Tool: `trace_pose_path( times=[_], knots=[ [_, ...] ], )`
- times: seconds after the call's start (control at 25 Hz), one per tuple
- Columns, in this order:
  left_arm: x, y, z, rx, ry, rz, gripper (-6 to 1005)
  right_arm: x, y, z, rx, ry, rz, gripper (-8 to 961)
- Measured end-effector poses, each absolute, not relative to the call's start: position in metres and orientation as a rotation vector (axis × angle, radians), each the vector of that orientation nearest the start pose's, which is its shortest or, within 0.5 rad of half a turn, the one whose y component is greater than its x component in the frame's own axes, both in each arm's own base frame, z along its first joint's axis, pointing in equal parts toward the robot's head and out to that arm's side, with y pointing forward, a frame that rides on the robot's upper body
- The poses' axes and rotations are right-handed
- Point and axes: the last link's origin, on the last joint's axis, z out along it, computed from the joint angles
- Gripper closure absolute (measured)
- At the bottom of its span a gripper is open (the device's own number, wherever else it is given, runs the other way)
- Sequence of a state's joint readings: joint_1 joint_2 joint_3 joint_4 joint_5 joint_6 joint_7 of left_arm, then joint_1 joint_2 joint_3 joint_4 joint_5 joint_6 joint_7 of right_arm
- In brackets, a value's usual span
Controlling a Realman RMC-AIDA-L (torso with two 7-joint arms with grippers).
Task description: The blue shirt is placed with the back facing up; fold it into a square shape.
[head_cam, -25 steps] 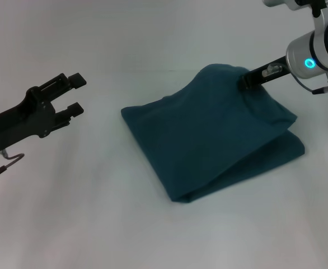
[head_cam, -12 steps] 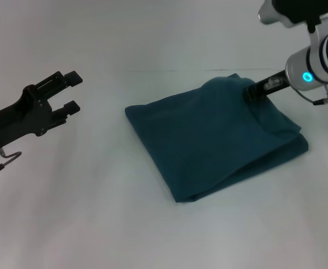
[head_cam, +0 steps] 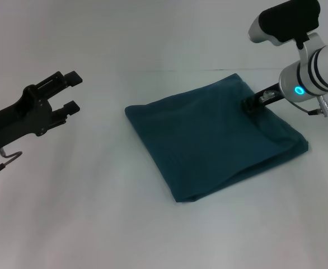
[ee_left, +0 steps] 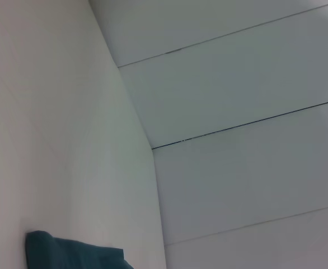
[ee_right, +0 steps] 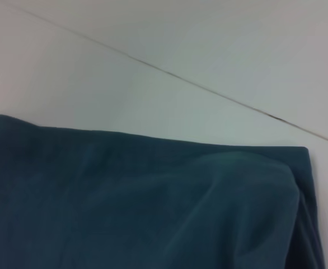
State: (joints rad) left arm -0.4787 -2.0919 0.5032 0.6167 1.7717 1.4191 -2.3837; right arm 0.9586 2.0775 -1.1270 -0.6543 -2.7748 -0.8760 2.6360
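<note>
The blue shirt (head_cam: 209,140) lies folded into a rough square on the white table (head_cam: 97,213), plain side up, with layered edges along its near right side. My right gripper (head_cam: 249,105) is low at the shirt's far right edge and is shut on the cloth there. The right wrist view shows the shirt (ee_right: 153,207) close up, with a soft ridge near one corner. My left gripper (head_cam: 74,92) is open and empty, held above the table well to the left of the shirt. A corner of the shirt (ee_left: 69,255) shows in the left wrist view.
The white table stretches all around the shirt. A thin seam line (head_cam: 169,70) runs across the table just behind the shirt. A thin cable loop (head_cam: 7,158) hangs under my left arm.
My right gripper has lowered the raised far right part of the shirt, and the cloth now lies flat. The left arm has stayed nearly still.
</note>
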Motion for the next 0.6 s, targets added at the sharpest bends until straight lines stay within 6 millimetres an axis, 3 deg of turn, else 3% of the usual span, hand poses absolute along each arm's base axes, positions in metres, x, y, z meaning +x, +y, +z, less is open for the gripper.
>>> trace_pose_path(
  times=[0.32,0.52,0.6],
  knots=[
    [-0.288,0.348,0.037,1.963,2.206,1.5,124,0.205,0.471,-0.011,-2.085,1.037,-0.266,787],
    [-0.289,0.348,0.037,1.963,2.209,1.502,123,0.212,0.472,-0.006,-2.058,1.053,-0.262,532],
    [-0.289,0.348,0.037,1.963,2.209,1.502,123,0.218,0.473,-0.004,-2.041,1.063,-0.263,524]
  ],
)
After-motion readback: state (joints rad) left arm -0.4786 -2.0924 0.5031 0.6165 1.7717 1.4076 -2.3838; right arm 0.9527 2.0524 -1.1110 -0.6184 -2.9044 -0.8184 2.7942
